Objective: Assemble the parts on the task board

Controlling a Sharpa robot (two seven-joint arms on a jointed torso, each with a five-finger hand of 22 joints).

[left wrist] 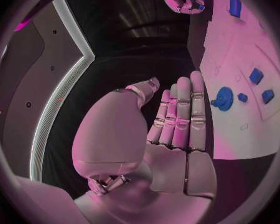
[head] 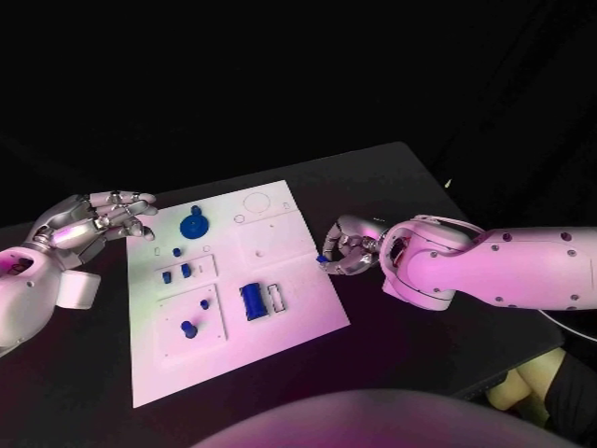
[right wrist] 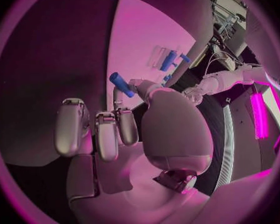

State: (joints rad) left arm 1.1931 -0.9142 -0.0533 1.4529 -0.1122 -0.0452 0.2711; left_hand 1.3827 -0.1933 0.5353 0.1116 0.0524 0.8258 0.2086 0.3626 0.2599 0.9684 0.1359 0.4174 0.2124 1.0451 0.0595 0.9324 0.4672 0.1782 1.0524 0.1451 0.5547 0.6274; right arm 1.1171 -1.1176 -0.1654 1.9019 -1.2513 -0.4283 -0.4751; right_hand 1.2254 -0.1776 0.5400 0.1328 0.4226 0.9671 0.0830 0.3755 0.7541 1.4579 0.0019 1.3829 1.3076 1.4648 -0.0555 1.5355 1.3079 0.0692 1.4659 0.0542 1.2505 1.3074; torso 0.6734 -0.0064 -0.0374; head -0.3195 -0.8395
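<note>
Right hand carries a small blue peg at the board's right edge; a thin pinch is the weak point.

The right hand (head: 347, 252) hovers just off the right edge of the task board (head: 279, 308), pinching a small blue peg (right wrist: 120, 84) between thumb and a fingertip, the other fingers curled loosely below it. The grip looks shallow, so in my judgement the peg could tilt or slip out on the way to its socket, and a tilted peg would jam at the hole's rim rather than drop in. Over on the far side, the left hand (head: 101, 219) holds nothing, fingers straight and close together, hanging beside the board's upper-left corner near the blue gear (head: 194, 224). A careless sweep there could nudge the board. The blue block (head: 252, 301) sits seated mid-board.
</note>
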